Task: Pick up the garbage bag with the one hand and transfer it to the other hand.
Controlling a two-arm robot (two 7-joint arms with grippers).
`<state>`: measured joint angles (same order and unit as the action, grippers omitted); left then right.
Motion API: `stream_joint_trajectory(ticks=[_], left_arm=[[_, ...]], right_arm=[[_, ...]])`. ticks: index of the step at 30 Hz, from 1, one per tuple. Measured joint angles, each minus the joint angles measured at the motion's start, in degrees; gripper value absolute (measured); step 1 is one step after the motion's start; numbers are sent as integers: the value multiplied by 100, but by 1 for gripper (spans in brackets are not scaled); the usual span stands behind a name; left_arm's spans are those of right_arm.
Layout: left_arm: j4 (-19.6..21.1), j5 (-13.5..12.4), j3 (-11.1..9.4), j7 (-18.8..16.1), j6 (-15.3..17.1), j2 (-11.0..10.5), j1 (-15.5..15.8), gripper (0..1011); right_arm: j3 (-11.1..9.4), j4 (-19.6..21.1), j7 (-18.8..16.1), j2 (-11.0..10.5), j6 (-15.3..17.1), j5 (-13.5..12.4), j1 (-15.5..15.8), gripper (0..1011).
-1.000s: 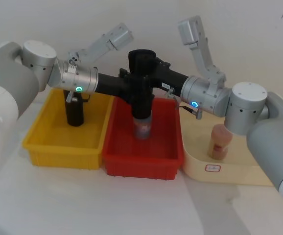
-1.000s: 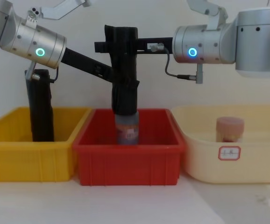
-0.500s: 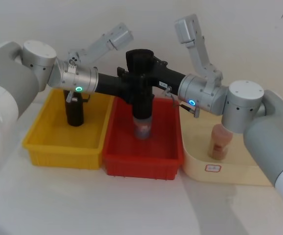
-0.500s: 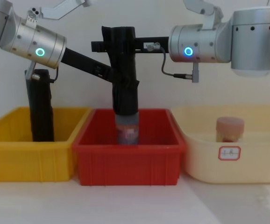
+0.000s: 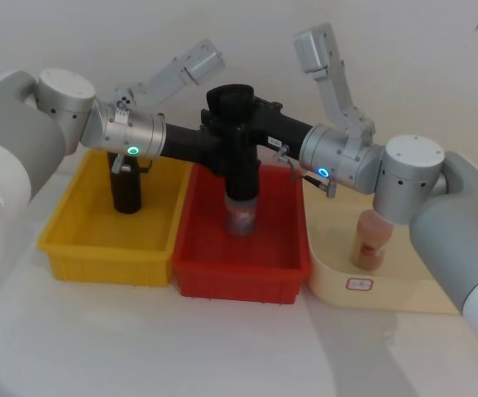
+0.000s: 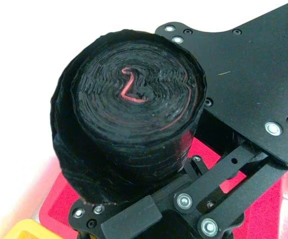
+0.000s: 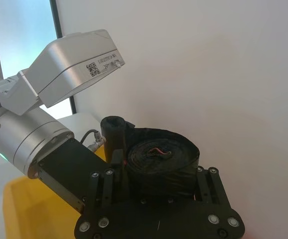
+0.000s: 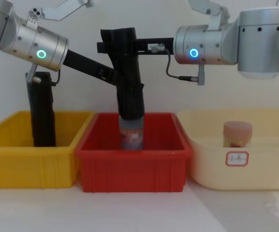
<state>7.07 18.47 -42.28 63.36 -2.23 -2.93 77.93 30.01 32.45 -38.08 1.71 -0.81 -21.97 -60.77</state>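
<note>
Black garbage bag roll [image 8: 125, 72] up in the air over the red bin [image 8: 134, 166], standing tall but tipped a bit, squeezed low down by the left tool [image 8: 122, 79] and up top by the right tool [image 8: 111, 47], both closed on it.

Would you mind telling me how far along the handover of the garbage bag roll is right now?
Done: the garbage bag roll is lifted clear above the red bin. In hand: the left gripper grips its lower part while the right gripper is closed around its top, so both hold it. Left: the left gripper has to let go so the right one carries it alone.
</note>
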Motion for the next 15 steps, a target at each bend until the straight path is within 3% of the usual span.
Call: stream_joint_trajectory(ticks=[15], left_arm=[[0,0,0,0,0,0,0,401]], right_arm=[[0,-27,-6,13,-13,8,-13,609]])
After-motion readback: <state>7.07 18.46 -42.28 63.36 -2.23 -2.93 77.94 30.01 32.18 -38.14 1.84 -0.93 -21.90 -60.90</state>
